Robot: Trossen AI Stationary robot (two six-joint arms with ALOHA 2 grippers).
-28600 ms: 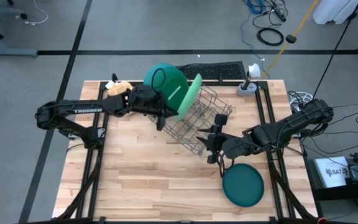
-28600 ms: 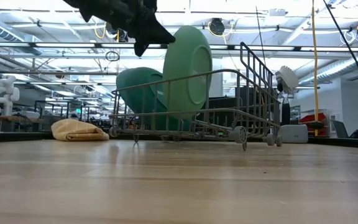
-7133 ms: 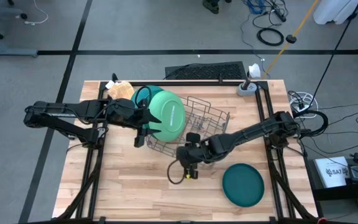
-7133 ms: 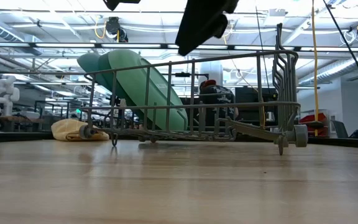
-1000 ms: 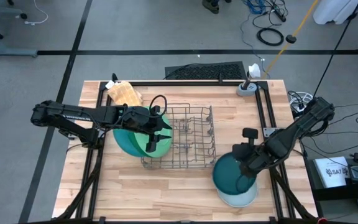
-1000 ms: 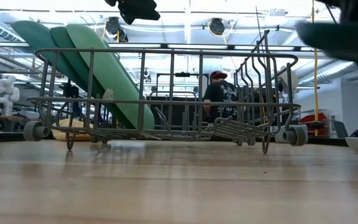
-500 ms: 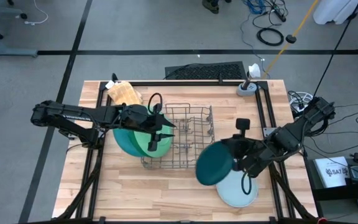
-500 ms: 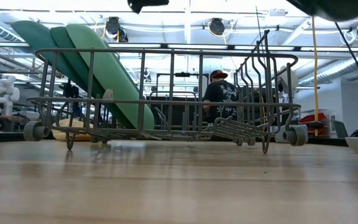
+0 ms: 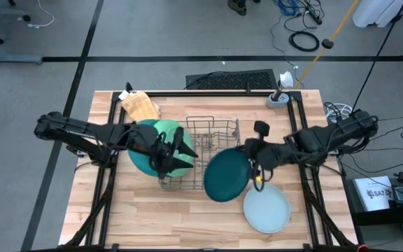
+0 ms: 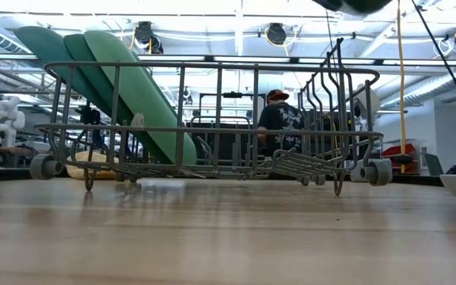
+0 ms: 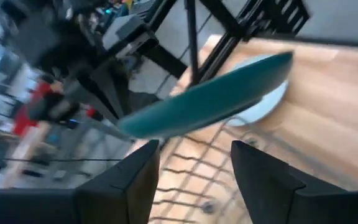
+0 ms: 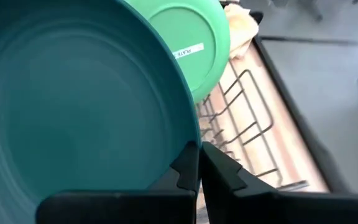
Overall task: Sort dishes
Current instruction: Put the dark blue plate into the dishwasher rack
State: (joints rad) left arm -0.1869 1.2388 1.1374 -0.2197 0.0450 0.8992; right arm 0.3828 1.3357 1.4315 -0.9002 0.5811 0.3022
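Two claws: we take the right claw first; its fingers are clenched on the rim of the teal plate, which hangs tilted in the air over the rack's right end.
Left claw: the left claw stands released, fingers apart and holding nothing, well above the rack's left end, over the plates already stowed there.
Step in hand: we judge the teal plate is on its way into the wire rack, carried but not yet slotted.
Stowed plates: a light green plate and two darker green ones lean on edge at the rack's left end; from above they show as a green cluster.
Pale plate: a pale blue-grey plate lies flat on the surface, near the front right, apart from the rack.
Next move: we would need to turn the teal plate upright on its edge and lower it between the wires, right of the leaning plates.
Edges: the rack's wire rim and its upright tines stand directly under the plate; a tilted rim could catch on them.
Open room: the rack's middle and right slots look free in the low view, and the surface in front of it is bare wood.
Crowding: the left claw is high above the intended slots, near the right one, so we think the arms could meet.
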